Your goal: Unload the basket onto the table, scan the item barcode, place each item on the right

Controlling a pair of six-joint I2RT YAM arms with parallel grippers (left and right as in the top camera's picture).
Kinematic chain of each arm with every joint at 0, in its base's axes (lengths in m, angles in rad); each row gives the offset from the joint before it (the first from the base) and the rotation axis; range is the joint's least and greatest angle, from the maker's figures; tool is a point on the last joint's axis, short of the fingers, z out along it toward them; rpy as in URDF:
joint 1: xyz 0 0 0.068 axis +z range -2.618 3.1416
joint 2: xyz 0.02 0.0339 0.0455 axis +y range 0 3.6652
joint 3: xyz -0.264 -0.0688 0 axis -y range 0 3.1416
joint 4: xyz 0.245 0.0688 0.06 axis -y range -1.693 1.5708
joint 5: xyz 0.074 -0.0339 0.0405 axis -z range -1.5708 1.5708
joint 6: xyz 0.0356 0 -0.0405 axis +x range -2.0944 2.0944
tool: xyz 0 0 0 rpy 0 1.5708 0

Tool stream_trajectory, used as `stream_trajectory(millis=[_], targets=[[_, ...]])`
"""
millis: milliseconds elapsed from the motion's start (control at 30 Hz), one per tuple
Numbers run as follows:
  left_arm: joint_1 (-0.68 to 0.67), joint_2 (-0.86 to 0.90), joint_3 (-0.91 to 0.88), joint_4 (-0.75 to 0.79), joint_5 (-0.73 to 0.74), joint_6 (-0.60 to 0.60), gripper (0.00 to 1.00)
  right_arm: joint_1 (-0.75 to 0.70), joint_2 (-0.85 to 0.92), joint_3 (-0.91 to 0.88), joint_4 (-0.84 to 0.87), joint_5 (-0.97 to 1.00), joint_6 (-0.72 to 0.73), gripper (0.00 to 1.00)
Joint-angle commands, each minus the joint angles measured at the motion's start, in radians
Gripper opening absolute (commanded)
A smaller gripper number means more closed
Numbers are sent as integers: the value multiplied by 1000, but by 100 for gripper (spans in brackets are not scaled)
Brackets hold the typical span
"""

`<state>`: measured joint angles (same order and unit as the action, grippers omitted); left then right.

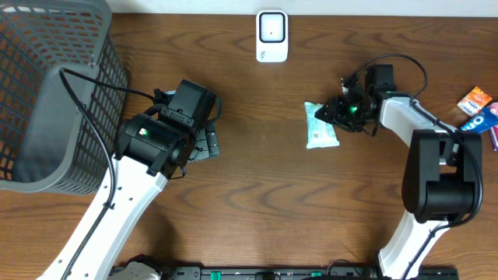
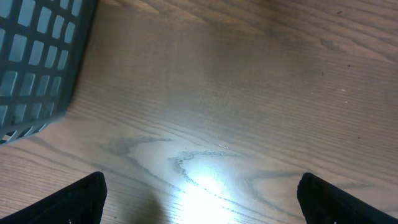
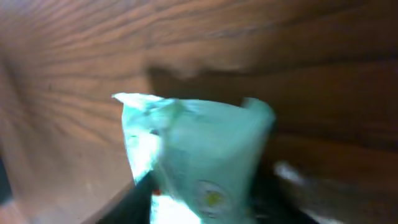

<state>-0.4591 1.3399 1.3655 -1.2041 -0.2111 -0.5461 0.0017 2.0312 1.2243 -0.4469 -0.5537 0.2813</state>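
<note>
A mint-green soft packet lies on the brown table right of centre. My right gripper is at the packet's right end. In the right wrist view the packet fills the space between the two dark fingers, which press on its sides; my right gripper is shut on it, and the picture is blurred. A white scanner stands at the far edge of the table. No barcode shows. My left gripper hangs open over bare wood, and in its wrist view the left gripper holds nothing.
A grey mesh basket takes up the far left, and its corner shows in the left wrist view. Small colourful snack packs lie at the right edge of the table.
</note>
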Motion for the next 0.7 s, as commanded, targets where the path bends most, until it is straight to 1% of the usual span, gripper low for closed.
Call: stream_trajectory(millis=[0,167,300,400,500,567,667], targets=[[3,6,-2,-3,-2,-2,98,4,93,-28,-14,57,5,1],[3,6,-2,-3,-2,-2,98,-3,52,-19,-15,88,-6,1],[3,6,-2,-3,-2,-2,98,12,-52,2,-47,216,-5,1],[3,7,-2,-3,-2,-2,98,57,-156,16,-95,473,6,1],[3,6,-2,-3,-2,-2,98,143,-237,16,-127,784,31,1],[3,7,-2,-3,-2,-2,98,207,-260,16,-143,955,44,1],[3,7,-2,-3,-2,-2,98,305,-245,16,-166,1217,64,1]])
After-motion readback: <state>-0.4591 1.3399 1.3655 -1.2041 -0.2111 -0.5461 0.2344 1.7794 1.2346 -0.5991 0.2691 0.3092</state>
